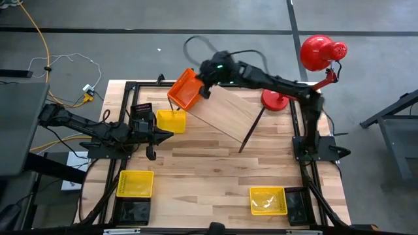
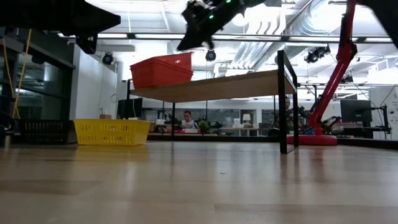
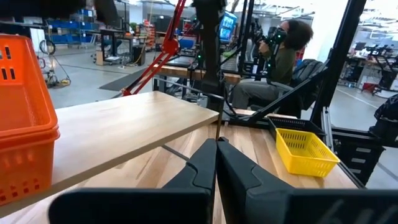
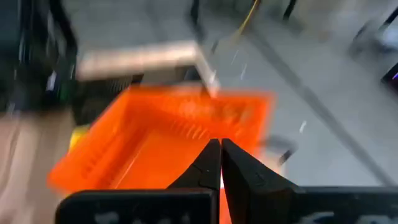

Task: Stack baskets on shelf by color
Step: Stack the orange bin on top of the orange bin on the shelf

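Right gripper (image 1: 208,83) above orange basket (image 1: 185,89) on shelf (image 1: 228,112) end, 11 o'clock; fingers together, probably clear of it. Your left gripper (image 1: 151,136) pinched empty, waiting by yellow basket (image 1: 171,121).

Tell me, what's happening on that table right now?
Right pincer shut, above orange basket on shelf end. Left pincer shut, idle beside yellow basket. Nothing blocking the shelf.

Orange baskets (image 1: 185,89) stacked on shelf (image 1: 225,111) end; yellow baskets (image 1: 171,121) on tabletop.
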